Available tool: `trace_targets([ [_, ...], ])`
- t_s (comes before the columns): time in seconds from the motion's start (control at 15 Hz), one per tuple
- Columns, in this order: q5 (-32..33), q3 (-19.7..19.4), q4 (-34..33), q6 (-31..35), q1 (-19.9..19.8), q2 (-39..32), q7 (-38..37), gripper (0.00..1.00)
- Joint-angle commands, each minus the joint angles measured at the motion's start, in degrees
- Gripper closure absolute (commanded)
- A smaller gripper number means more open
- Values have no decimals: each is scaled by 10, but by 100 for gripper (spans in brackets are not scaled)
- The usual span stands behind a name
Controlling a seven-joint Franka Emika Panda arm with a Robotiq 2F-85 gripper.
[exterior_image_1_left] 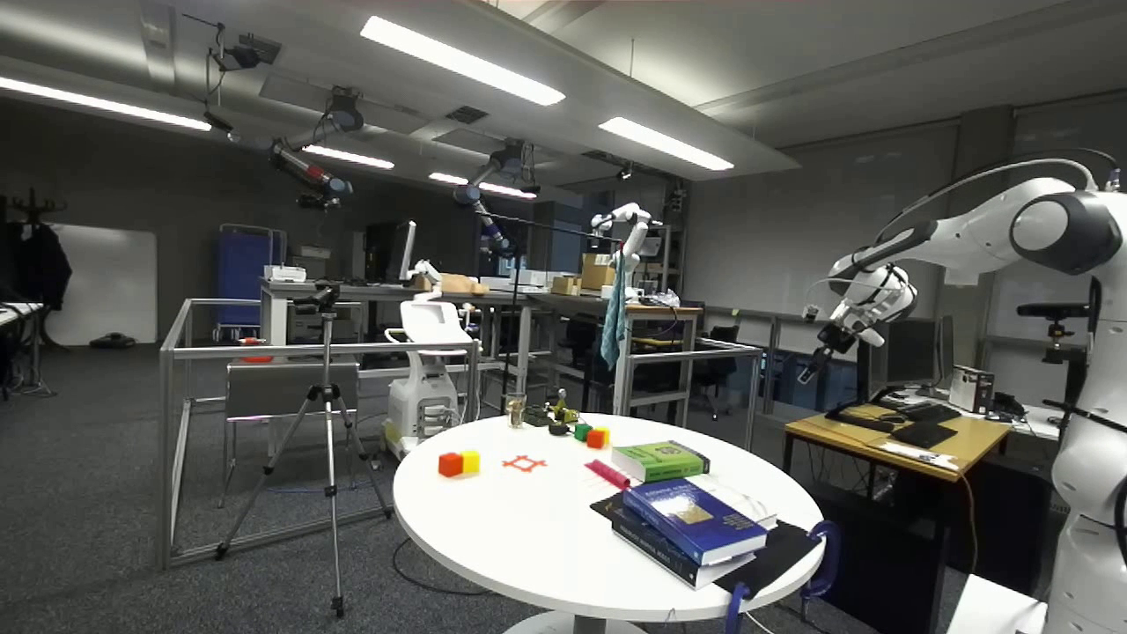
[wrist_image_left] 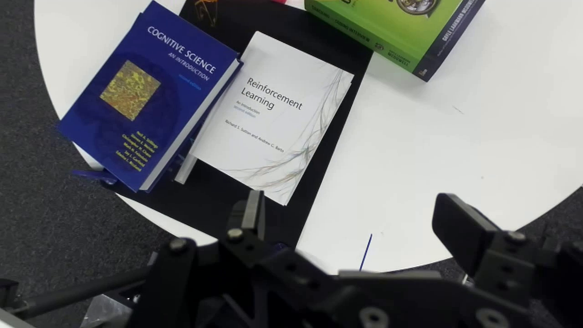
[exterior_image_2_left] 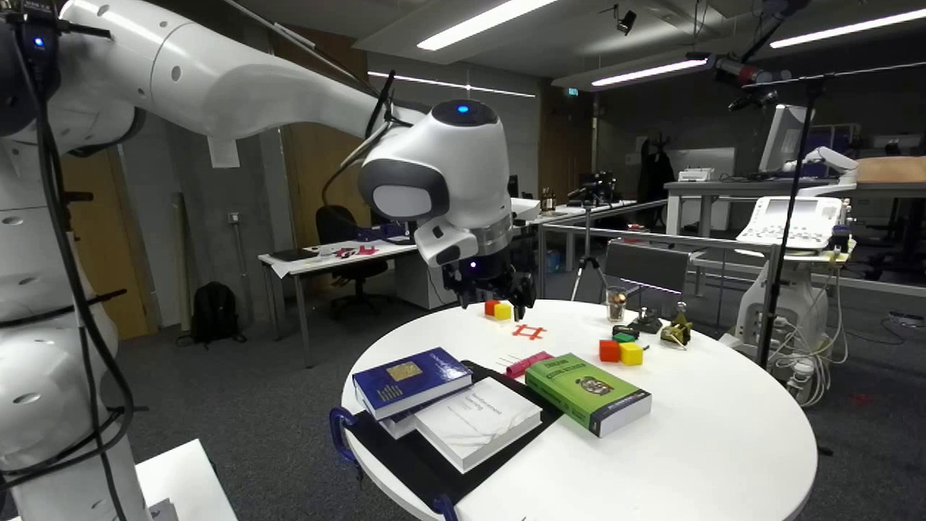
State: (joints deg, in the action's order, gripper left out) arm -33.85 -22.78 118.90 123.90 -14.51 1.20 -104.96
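Gripper [wrist_image_left: 350, 212] up in the air, above table level, fingers spread wide, nothing between them. Nearest in the wrist view: white book [wrist_image_left: 273, 118], flat, cover up, on a black mat [wrist_image_left: 214, 196] at the edge of the table [wrist_image_left: 432, 150]. Blue book [wrist_image_left: 150, 91] close beside it, atop a dark-spined book [exterior_image_1_left: 656, 550]. Green book [wrist_image_left: 387, 27] on the opposite side of the white book, lying across the mat's edge. Two blue clamps [exterior_image_2_left: 336, 430] sit at the table rim by the mat. Farther out: pink roll [exterior_image_2_left: 528, 364] near the green book, then red block [exterior_image_2_left: 610, 352] beside yellow block [exterior_image_2_left: 631, 353], and a second red-yellow pair [exterior_image_2_left: 498, 310] well apart from these.
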Motion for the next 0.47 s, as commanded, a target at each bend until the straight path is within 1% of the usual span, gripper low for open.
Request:
trace_targets([
  [0.0, 0, 14, -11, -15, -19, -2, 0, 0],
  [0.4, 0, 15, -16, -22, -21, -2, 0, 0],
])
